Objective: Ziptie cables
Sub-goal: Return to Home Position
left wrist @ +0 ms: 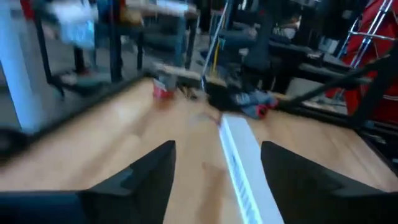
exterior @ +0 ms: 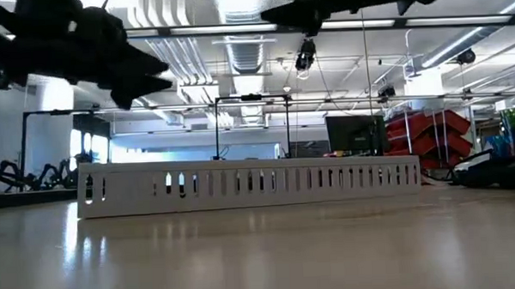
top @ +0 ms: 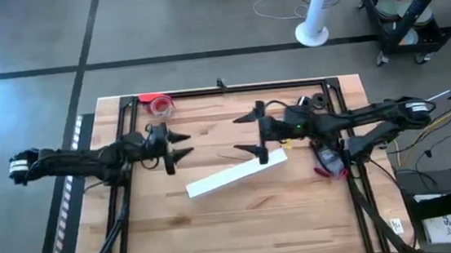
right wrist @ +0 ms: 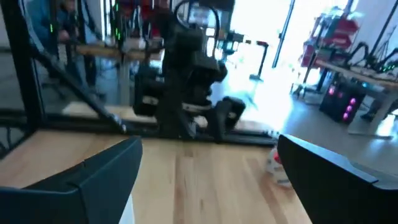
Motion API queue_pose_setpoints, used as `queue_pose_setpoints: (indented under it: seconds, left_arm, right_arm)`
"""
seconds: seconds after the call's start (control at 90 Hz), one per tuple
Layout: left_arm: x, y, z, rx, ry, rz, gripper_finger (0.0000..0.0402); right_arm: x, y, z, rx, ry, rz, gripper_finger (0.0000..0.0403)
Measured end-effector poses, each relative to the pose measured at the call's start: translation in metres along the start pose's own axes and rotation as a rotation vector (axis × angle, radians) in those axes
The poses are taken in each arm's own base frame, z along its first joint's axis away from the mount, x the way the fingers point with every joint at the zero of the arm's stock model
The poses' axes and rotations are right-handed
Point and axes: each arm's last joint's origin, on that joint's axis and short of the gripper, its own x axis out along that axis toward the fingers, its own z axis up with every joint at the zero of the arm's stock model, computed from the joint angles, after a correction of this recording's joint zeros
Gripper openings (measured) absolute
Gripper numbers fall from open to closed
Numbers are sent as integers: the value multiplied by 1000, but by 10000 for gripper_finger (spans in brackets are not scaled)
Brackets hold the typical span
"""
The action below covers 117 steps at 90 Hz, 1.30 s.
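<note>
Both arms are held up off the worktop point(top: 242, 223), facing each other across the middle. Left tool point(top: 184, 145) is seen w/ fingers spread a moderate amt, nothing between them. Right tool point(top: 237, 134) is opened wider, also empty. The white cable duct point(top: 236, 175) is laid flat on the wood at a slant, between the two tools and a bit nearer the front edge, touched by neither. Its slotted side wall is shown clearly in the low view, and from above the lid looks shut. The grey-and-red things are prob work gloves at the worktop's right side, under the right arm by the black frame rail point(top: 345, 132) and apart from the duct. It's hard to be sure, the view's poor there. A red tape roll point(top: 161, 106) is parked near the far-left corner, just inside the frame.
</note>
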Motion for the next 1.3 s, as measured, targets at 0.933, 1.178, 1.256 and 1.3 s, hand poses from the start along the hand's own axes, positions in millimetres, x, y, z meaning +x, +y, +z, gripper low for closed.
queue_pose_setpoints:
  seconds: [0.933,1.178,1.256,1.3]
  left_arm:
    - [-87,8,16,40,-272,5,71]
    - [-73,14,-17,-16,-269,-10,37]
    - [-70,15,-27,-36,-267,-30,24]
    - [-70,14,-27,-32,-263,-38,18]
  right_arm:
    - [-135,3,-52,78,-96,-99,91]
    - [-161,10,-96,168,-170,-102,5]
    - [-168,11,-108,195,-169,-121,4]
    - [-170,10,-108,216,-171,-144,6]
